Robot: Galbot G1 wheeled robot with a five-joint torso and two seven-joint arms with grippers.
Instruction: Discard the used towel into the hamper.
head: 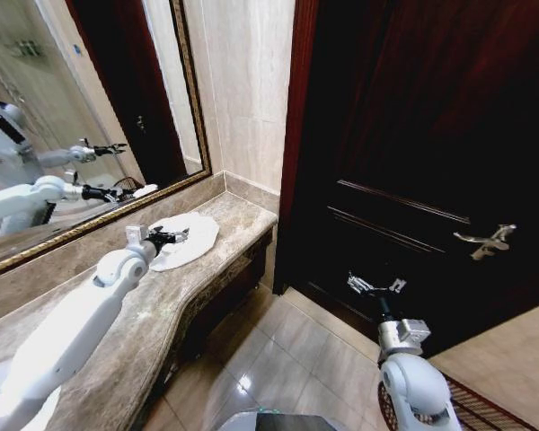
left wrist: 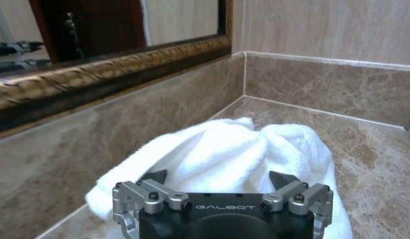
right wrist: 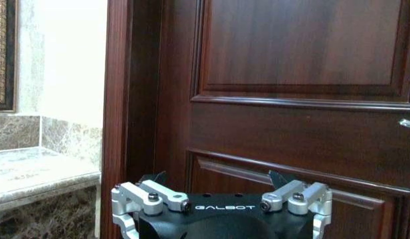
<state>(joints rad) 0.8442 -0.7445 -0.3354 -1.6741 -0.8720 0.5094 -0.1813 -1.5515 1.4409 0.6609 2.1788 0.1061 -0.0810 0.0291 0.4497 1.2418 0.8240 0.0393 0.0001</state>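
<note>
Head view: left gripper (head: pixel 173 237), fingers spread, reaches the towel (head: pixel 193 241) on the bench (head: pixel 153 314); closing comes next. Right gripper (head: pixel 375 285), fingers spread, idles by the door.

The towel (head: pixel 190 241) is white, soft and crumpled into a loose heap, lying on the brown marble worktop (head: pixel 153 310) near its far corner, close below the mirror wall.

**Layout at the counter**

Counter (head: pixel 217 269) runs along the left wall, under the mirror (head: pixel 81 117). Towel (head: pixel 187 241) lies on the counter near its far end, close to the corner. Left gripper (head: pixel 172 236) sits just before the towel, over the counter. Door (head: pixel 413 162) stands right of the counter. Right gripper (head: pixel 375 286) hangs before the door, over the floor (head: pixel 287 359).
</note>
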